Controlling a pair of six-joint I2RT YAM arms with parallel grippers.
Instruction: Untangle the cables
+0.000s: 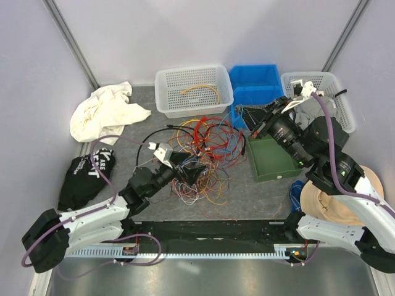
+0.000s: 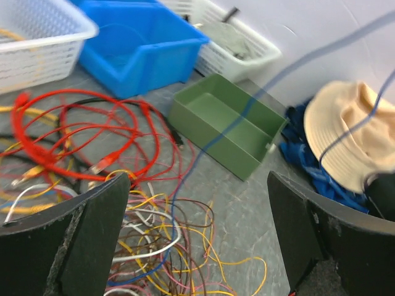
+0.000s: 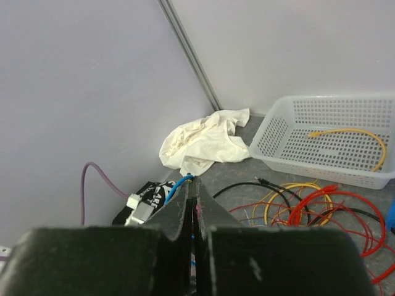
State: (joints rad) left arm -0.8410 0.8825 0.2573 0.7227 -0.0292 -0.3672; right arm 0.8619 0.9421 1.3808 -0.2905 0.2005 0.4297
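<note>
While the right gripper (image 3: pixel 192 185) pinches one blue cable (image 2: pixel 225 126), the left gripper (image 2: pixel 197 185) moves open over the heap.
The right fingers are pressed together on the blue strand, which slants up in a slack curve out of the cables (image 1: pixel 207 154), likely so that a single wire is drawn free of the rest. The left fingers (image 2: pixel 92 234) are spread wide well above the near side of the tangle and hold nothing, probably moving to pin down whatever drags along. Red, yellow, white and pink loops lie knotted on the table (image 1: pixel 259 197), in front of the white basket (image 1: pixel 194 69) and beside the green tray (image 2: pixel 210 139). One yellow cable (image 3: pixel 352 132) lies alone in that basket, which seems to be where freed wires go.
</note>
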